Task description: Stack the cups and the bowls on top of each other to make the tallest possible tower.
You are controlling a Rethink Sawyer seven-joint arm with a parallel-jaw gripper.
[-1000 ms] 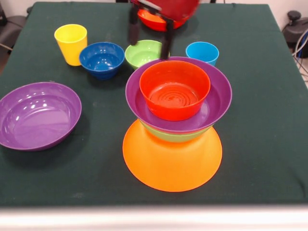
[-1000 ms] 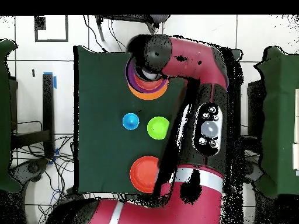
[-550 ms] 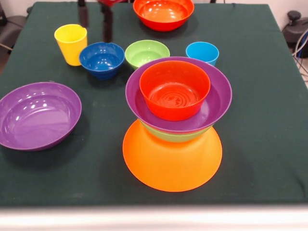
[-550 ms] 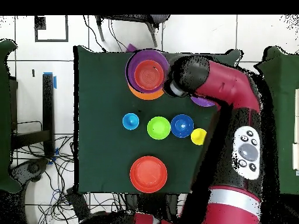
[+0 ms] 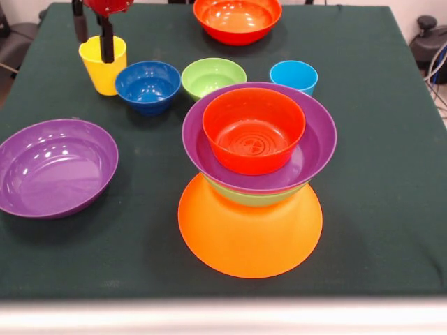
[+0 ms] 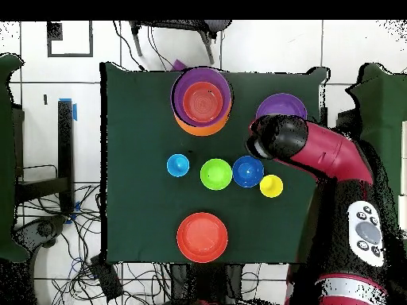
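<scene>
- Gripper [image 5: 91, 35] slid over from the tower [image 5: 253, 181] to the yellow cup [image 5: 103, 64].
- fingers [image 5: 107, 43] spread, both above the rim.
- arm hangs down vertically.

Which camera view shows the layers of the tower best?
The front view. It shows the tower from the side: the upturned orange bowl as base, a green rim, a purple bowl, and a red-orange bowl on top. The overhead view shows only concentric rings, hiding the green layer.
</scene>
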